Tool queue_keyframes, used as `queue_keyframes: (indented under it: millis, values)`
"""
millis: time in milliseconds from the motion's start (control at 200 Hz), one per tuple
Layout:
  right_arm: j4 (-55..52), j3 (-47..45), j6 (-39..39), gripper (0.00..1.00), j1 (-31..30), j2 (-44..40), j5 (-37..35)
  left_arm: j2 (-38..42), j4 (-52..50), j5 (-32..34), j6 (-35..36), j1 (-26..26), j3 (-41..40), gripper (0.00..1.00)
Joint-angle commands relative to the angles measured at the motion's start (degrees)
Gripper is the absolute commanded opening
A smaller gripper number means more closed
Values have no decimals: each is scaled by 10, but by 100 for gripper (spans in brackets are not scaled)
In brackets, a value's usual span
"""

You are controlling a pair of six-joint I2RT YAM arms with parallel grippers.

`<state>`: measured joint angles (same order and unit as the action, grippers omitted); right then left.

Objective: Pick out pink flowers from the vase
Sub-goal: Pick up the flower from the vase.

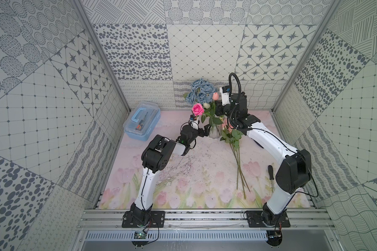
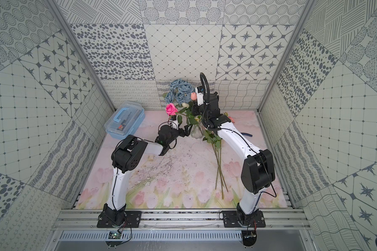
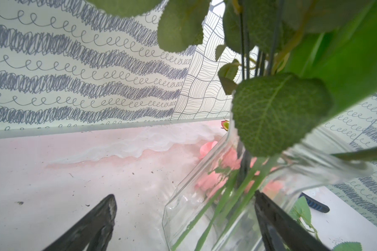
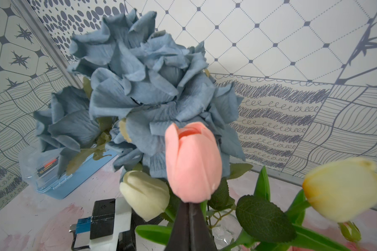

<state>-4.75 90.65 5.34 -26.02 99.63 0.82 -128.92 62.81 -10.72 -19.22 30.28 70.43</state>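
The clear glass vase (image 1: pixel 214 133) (image 3: pixel 205 195) stands at the back middle of the mat and holds leafy stems. A ruffled pink rose (image 1: pixel 197 109) (image 2: pixel 171 109) leans out of it to the left. A smooth salmon-pink bud (image 1: pixel 215 95) (image 4: pixel 192 163) rises above it. My right gripper (image 1: pixel 216 102) (image 4: pixel 188 205) is shut on the stem just under that bud. My left gripper (image 1: pixel 205 131) (image 3: pixel 184 195) is open low beside the vase, one finger (image 3: pixel 100 217) apart from the glass. More pink flowers (image 1: pixel 226 127) lie on the mat, stems (image 1: pixel 239 171) toward the front.
A dusty-blue flower head (image 1: pixel 201 91) and cream tulips (image 4: pixel 145 193) share the vase. A blue-lidded clear box (image 1: pixel 142 121) sits at back left. A screwdriver (image 1: pixel 271 172) lies beside the right arm, a dry twig (image 1: pixel 179 167) mid-mat, a blue-handled tool (image 3: pixel 313 204) to the right of the vase.
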Motion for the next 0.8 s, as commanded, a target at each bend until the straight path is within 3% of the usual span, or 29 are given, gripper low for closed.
queue_keyframes:
  millis: [0,425,795]
  values:
    - [53,-18,-29,0,-1,-53,-13,-19,-6,-21,-17,-3,23,99]
    - [89,-12,-69,0,-1,-111,-40,-30,-5,-32,-37,-1,45,99]
    - [111,-29,-87,0,0,-268,-80,-46,-3,-36,-43,-1,67,99]
